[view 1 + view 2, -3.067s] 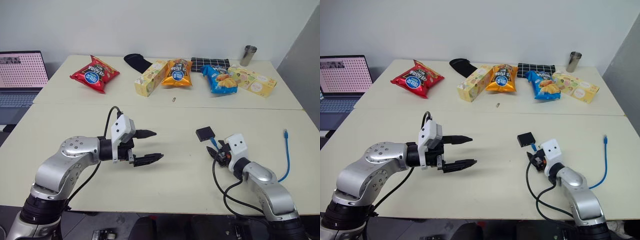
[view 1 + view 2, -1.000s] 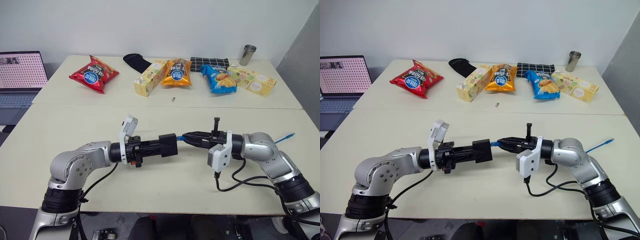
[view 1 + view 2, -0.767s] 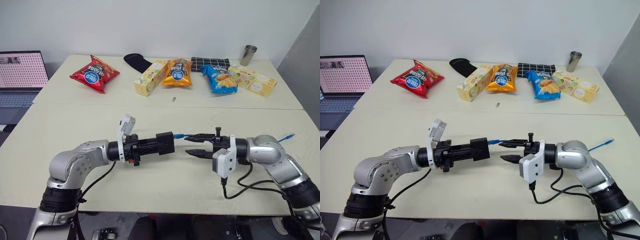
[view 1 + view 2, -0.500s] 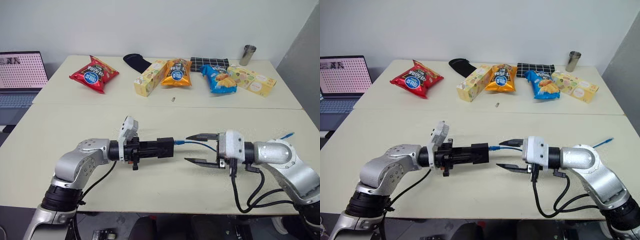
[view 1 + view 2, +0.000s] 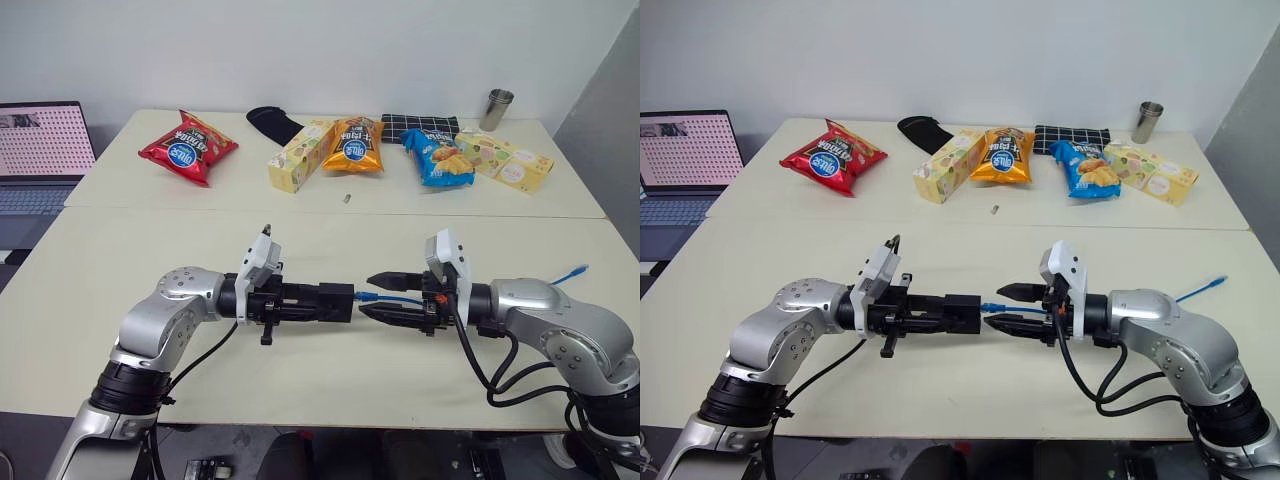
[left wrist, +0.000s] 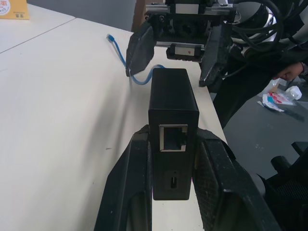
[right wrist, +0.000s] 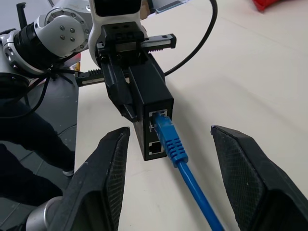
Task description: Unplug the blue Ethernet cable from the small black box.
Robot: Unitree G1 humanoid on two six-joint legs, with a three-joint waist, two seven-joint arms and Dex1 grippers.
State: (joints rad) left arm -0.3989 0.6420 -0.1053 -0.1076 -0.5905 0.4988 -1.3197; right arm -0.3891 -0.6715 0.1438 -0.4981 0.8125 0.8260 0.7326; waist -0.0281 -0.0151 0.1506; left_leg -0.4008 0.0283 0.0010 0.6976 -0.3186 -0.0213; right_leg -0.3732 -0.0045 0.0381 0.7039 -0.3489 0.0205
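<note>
Gripping the small black box [image 6: 173, 130] between clenched fingers of left gripper [image 5: 300, 301], box held above the table [image 5: 330, 375]; blue Ethernet cable [image 7: 180, 159] plugged into the port on the box side facing the right gripper [image 7: 171, 192], plug sitting between the released right jaws, touching neither finger [image 7: 103, 178]; cable running on past the right arm to its free end [image 5: 578, 271] near the table edge; farther off: red snack bag [image 5: 188, 148], yellow box [image 5: 299, 156], orange bag [image 5: 356, 147], blue bag [image 5: 435, 158], metal cup [image 5: 499, 109], laptop [image 5: 40, 150]
</note>
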